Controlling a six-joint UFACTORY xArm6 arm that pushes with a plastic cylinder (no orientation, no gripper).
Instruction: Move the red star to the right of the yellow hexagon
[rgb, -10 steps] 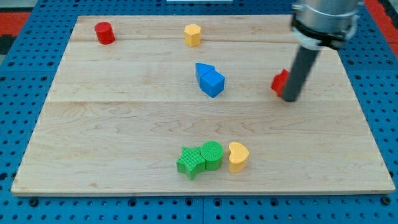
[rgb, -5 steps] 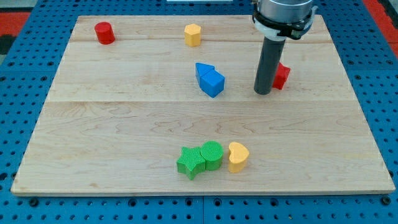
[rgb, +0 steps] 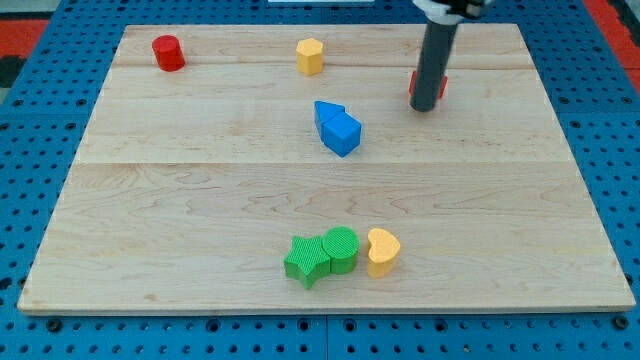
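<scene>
The red star (rgb: 441, 85) lies at the view's upper right, mostly hidden behind my rod; only thin red edges show on either side of it. My tip (rgb: 424, 107) rests on the board at the star's lower edge, touching it. The yellow hexagon (rgb: 310, 56) stands near the view's top, left of the star and slightly higher, with a wide gap between them.
A red cylinder (rgb: 167, 52) stands at the top left. Two blue blocks (rgb: 337, 127) sit together mid-board, left of and below my tip. A green star (rgb: 306, 260), a green cylinder (rgb: 340, 248) and a yellow heart (rgb: 382, 250) cluster near the bottom edge.
My tip moved from the star's right side round to its left, then up the view. The red star slid up and a little left, closer to the hexagon's row.
</scene>
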